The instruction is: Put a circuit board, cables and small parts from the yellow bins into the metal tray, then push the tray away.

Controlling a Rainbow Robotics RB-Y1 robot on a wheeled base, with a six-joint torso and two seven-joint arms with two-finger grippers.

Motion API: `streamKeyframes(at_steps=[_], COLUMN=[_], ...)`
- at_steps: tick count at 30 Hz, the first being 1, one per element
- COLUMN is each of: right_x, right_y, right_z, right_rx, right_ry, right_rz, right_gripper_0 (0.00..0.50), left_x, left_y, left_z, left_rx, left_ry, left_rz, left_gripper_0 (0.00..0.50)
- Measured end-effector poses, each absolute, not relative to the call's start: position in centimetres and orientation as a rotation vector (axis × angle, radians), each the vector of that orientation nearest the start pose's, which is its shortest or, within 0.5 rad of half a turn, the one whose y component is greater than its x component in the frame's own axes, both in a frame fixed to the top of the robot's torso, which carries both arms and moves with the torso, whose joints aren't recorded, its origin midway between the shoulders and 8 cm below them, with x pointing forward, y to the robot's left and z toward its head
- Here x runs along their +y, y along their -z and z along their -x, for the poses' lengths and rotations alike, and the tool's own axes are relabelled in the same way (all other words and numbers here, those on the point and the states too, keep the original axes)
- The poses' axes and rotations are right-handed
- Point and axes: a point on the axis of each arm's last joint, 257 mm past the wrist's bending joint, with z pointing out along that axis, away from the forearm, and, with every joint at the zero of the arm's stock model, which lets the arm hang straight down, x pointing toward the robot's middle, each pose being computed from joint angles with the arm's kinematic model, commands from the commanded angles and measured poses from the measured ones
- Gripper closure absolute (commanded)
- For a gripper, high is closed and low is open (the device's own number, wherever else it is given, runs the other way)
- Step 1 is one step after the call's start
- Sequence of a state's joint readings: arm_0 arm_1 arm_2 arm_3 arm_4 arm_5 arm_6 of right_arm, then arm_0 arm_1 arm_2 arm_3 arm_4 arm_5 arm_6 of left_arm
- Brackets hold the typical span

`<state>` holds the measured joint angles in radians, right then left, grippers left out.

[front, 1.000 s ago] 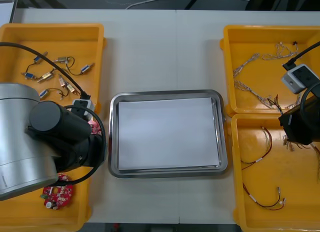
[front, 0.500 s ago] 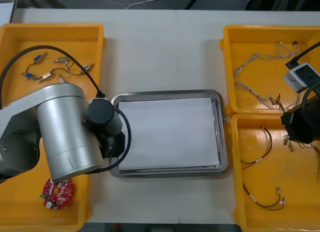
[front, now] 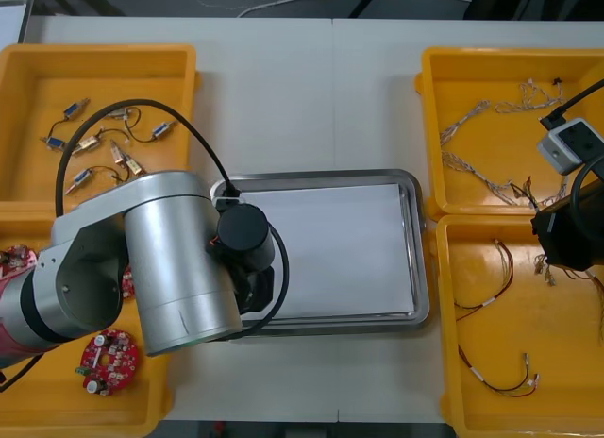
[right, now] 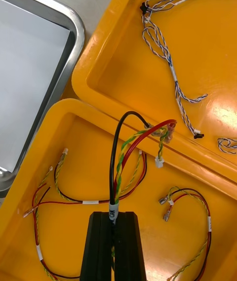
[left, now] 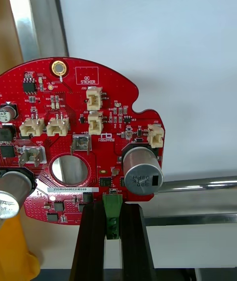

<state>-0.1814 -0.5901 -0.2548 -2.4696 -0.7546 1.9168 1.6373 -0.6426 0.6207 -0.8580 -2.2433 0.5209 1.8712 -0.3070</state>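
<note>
Left gripper (left: 112, 209) clamped on green connector (left: 112, 227) at edge of flat round red circuit board (left: 84, 133), studded with white sockets (left: 95, 96), grey cylinders (left: 142, 177). I see board held level at fingertips (left: 94, 212) over matte white inside of shiny metal tray (left: 34, 19), near its rim. Right gripper (right: 114, 218) pinching thin black, red and yellow-green cable (right: 121, 153), looping above fingers (right: 101, 234) over glossy yellow bin (right: 84, 182).
</note>
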Motion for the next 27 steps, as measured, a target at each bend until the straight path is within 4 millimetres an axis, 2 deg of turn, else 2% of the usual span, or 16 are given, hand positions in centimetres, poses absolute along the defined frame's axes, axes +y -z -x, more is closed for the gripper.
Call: streamKeyframes(at_steps=[7,14,27], right_x=[-28.0,-28.1,-28.1], right_y=[13.4,13.5,13.6], right_z=[-37.7,-37.6,-37.6], right_rx=[2.395,2.398,2.4], right_ry=[0.086,0.086,0.086], right_rz=[0.616,0.614,0.613], right_gripper_0=[0.5,0.5,0.5], left_x=[9.3,7.8,6.9], left_y=[25.8,26.8,28.6], left_z=[-34.7,-35.4,-35.6], left_rx=[2.704,2.677,2.67], left_ry=[-0.036,-0.049,-0.052], left_rz=[-0.02,-0.012,-0.041], left_gripper_0=[0.5,0.5,0.5])
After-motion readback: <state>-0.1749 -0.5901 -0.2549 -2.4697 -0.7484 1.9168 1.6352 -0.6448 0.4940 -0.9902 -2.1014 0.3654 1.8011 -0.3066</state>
